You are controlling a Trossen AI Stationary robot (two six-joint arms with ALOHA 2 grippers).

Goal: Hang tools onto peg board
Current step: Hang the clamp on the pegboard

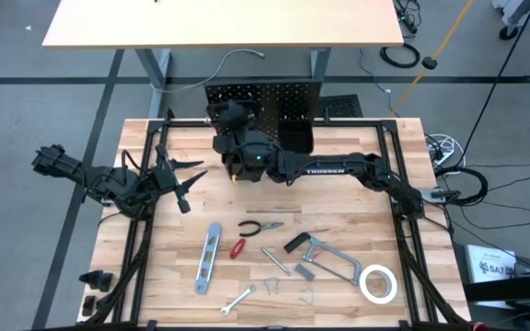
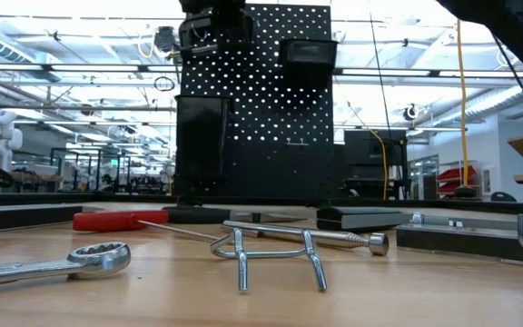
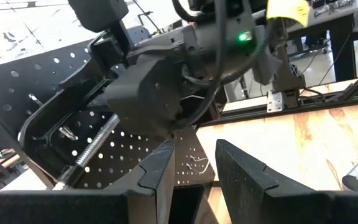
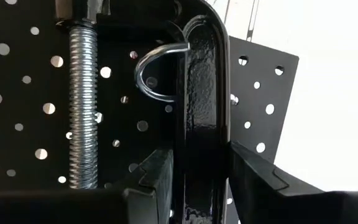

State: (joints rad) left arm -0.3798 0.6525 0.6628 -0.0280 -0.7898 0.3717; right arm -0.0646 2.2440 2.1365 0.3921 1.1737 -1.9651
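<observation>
The black peg board (image 1: 260, 97) stands upright at the table's far edge, with silver hooks and a black bin (image 1: 294, 133) on its front. My right gripper (image 4: 201, 180) is up against its upper left part, shut on a black C-clamp (image 4: 201, 93) with a silver screw (image 4: 82, 106). A silver hook (image 4: 154, 81) curls inside the clamp's frame. My left gripper (image 3: 194, 180) waits at the table's left, open, with nothing between its fingers. Level (image 1: 208, 257), pliers (image 1: 260, 226), screwdriver (image 1: 237, 248), wrench (image 1: 237, 301) and tape roll (image 1: 377, 283) lie flat on the table. My right gripper pinches the straight back bar of the C-clamp's frame (image 4: 201, 149) between its two fingers. The fingers come level from the table's near side toward the peg board and lie across the bar. The clamp stands upright, clear of the table; whether it bears on the hook I cannot tell.
A grey hacksaw (image 1: 325, 257) and loose silver hooks (image 2: 275, 254) lie among the tools at the near middle and right. A black frame (image 1: 403, 198) runs around the table. The middle strip of the table between the peg board and the tools is bare wood.
</observation>
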